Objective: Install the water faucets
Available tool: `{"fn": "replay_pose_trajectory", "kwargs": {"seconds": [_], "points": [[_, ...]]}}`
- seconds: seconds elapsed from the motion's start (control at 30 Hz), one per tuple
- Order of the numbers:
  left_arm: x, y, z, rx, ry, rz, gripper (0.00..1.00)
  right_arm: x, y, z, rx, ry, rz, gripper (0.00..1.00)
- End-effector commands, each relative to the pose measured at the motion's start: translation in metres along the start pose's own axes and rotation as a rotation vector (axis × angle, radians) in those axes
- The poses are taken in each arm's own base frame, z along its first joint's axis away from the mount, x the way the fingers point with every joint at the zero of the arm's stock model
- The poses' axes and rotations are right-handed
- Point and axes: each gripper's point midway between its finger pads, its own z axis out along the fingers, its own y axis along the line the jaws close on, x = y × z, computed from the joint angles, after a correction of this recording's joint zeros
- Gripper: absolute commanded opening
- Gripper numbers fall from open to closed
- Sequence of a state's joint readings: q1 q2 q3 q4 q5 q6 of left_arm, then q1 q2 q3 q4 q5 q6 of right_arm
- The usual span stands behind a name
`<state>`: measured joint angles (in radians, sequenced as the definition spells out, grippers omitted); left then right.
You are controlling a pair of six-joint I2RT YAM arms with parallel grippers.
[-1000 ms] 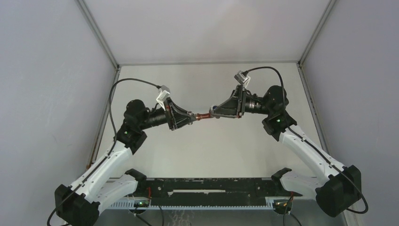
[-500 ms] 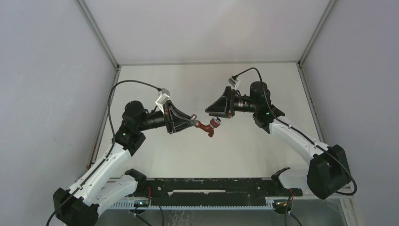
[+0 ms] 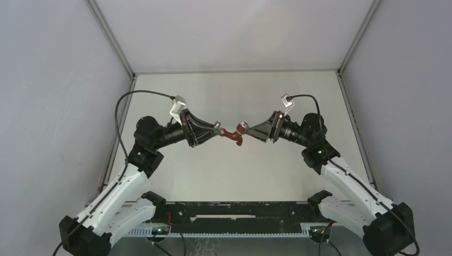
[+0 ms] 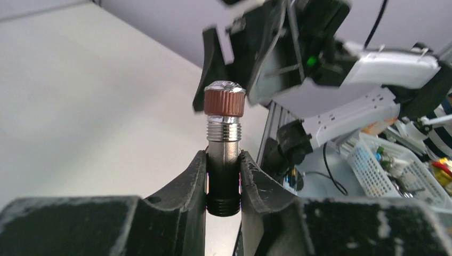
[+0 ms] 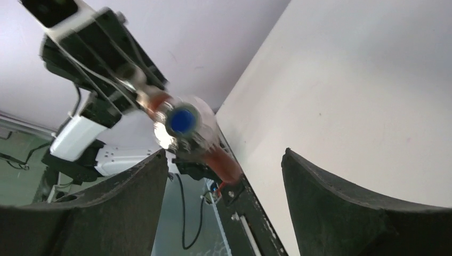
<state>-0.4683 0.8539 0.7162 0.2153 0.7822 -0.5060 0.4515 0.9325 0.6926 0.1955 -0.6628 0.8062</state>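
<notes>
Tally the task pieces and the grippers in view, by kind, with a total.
Faucet, reddish-brown, held by the left gripper: 1
Grippers, left gripper and right gripper: 2
Total: 3

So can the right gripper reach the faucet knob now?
Probably yes: the right gripper is open, the knob sits just ahead with nothing between, and the left gripper holds the faucet by its pipe.
</notes>
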Motion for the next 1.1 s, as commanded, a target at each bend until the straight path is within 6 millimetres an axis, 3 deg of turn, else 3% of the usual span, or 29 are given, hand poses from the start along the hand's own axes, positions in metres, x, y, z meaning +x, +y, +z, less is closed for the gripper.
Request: {"fn": "replay_pose_trajectory", "kwargs": {"seconds": [0.0,0.1,0.27,0.47,0.7,0.8,0.87,0.97,1.07], "points": [[-0.045,-0.018,-0.004,0.024,-0.203,0.03,0.0,-0.001,0.008,0.002,-0.101,-0.076,-0.058,0.84],[-0.045,-0.017,-0.005,0.024,-0.22,0.009,0.0,0.003,0.015,0.002,-0.15,-0.107,-0.107,0.85],[-0.04,-0.015,-0.003,0.04,-0.23,-0.038,0.0,0.017,0.05,-0.001,-0.343,-0.073,-0.2,0.84],[-0.039,-0.015,-0.002,0.063,-0.261,-0.072,0.0,0.017,0.056,0.012,-0.388,-0.066,-0.139,0.8],[-0.035,-0.014,-0.002,0.077,-0.264,-0.088,0.0,0.012,0.071,0.024,-0.449,0.025,0.04,0.42],[-0.033,-0.014,-0.001,0.082,-0.255,-0.101,0.0,0.008,0.081,0.021,-0.491,0.055,0.143,0.19],[-0.031,-0.011,-0.002,0.065,-0.262,-0.1,0.0,0.006,0.084,0.018,-0.496,0.085,0.229,0.1],[-0.024,0.0,-0.003,0.018,-0.257,-0.091,0.0,0.008,0.08,0.02,-0.447,0.153,0.378,0.14],[-0.011,0.013,0.0,-0.031,-0.209,-0.103,0.0,0.013,0.077,0.018,-0.428,0.232,0.481,0.33]]}}
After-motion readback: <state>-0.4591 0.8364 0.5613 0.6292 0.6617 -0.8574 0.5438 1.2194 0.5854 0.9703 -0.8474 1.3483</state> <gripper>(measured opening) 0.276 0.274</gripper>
